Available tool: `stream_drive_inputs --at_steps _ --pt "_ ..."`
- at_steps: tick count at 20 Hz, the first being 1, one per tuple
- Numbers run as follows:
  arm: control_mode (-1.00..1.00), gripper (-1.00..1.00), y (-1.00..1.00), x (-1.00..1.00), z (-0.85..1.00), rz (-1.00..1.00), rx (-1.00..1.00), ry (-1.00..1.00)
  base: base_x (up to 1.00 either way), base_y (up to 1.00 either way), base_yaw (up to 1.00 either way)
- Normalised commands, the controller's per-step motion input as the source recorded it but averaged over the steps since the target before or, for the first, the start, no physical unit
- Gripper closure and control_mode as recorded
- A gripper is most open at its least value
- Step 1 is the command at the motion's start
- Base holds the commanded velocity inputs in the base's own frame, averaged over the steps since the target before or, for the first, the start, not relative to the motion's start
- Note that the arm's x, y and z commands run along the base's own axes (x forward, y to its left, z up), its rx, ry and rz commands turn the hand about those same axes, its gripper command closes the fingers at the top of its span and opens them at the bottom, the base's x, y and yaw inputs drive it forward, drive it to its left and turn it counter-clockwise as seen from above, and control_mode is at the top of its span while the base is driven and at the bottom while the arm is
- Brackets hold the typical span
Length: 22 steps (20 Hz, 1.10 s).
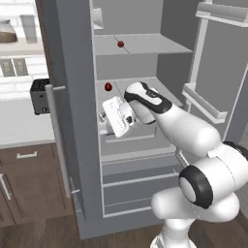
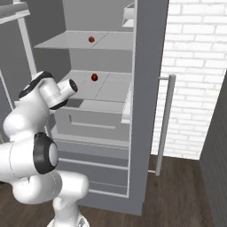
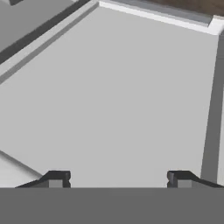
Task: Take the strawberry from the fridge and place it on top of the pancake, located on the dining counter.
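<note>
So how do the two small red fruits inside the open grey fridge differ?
The upper small red fruit sits on the higher pale grey shelf, farther from the hand; the lower small red fruit sits on the shelf below and looks slightly larger. Both are dark red, roundish, lying free.

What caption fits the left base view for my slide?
Open fridge: white arm reaches in front of the middle shelf, tool away from a small red fruit; another red fruit sits above.
</note>
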Motion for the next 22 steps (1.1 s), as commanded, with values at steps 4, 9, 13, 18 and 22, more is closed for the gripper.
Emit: stream_drive_inputs --at_steps 4,9,13,18,22 --pt "-1.0 -1.0 0.48 -0.42 0.0 0.03 0.0 0.0 0.0 0.0 0.0" --pt "-1.0 -1.0 0.11 -0.27 0.0 0.01 0.0 0.0 0.0 0.0 0.0" --pt "-1.0 -1.0 -0.2 -0.09 0.01 0.0 -0.03 0.0 0.0 0.0 0.0" --pt "-1.0 -1.0 -0.96 -0.07 0.06 0.0 -0.2 -0.04 0.0 0.0 0.0" --pt "-1.0 -1.0 -1.0 0.0 0.0 0.12 -0.36 -0.25 0.0 0.0 0.0"
